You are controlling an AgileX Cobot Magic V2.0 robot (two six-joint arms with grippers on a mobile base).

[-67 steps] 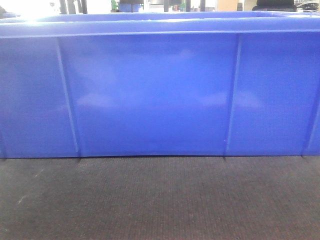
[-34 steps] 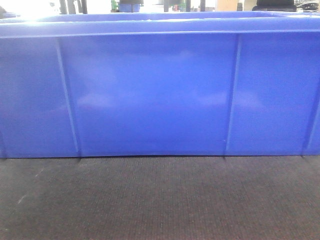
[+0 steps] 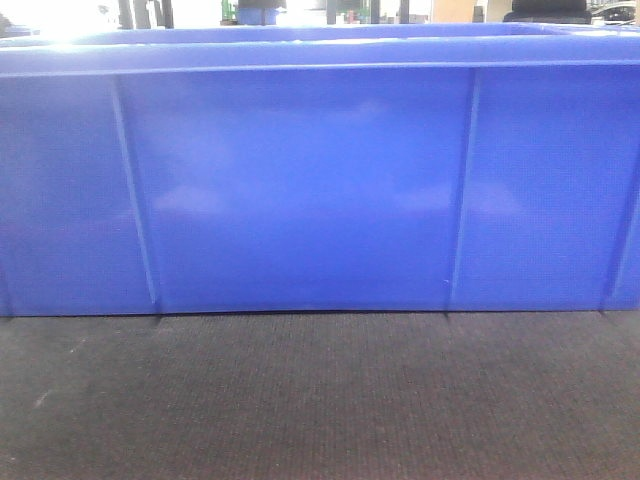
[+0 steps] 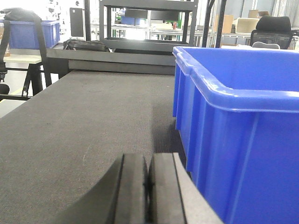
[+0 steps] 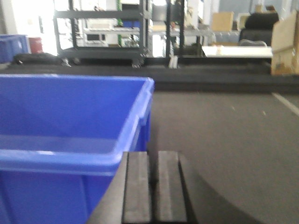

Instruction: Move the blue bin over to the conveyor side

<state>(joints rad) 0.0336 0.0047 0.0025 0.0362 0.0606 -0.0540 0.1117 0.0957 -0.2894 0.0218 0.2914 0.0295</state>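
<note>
Blue bin [image 4: 233, 126] sits between both arms: at 2 o'clock of closed left gripper [image 4: 148, 186], 10 o'clock of closed right gripper [image 5: 153, 186], long axis across, equally near.

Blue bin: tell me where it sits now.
The blue bin rests on the dark belt, between the left gripper and right gripper.

Front cam low, close on blue bin [image 3: 300, 190] wall; wrist cams flank it, facing roughly the same way.
</note>
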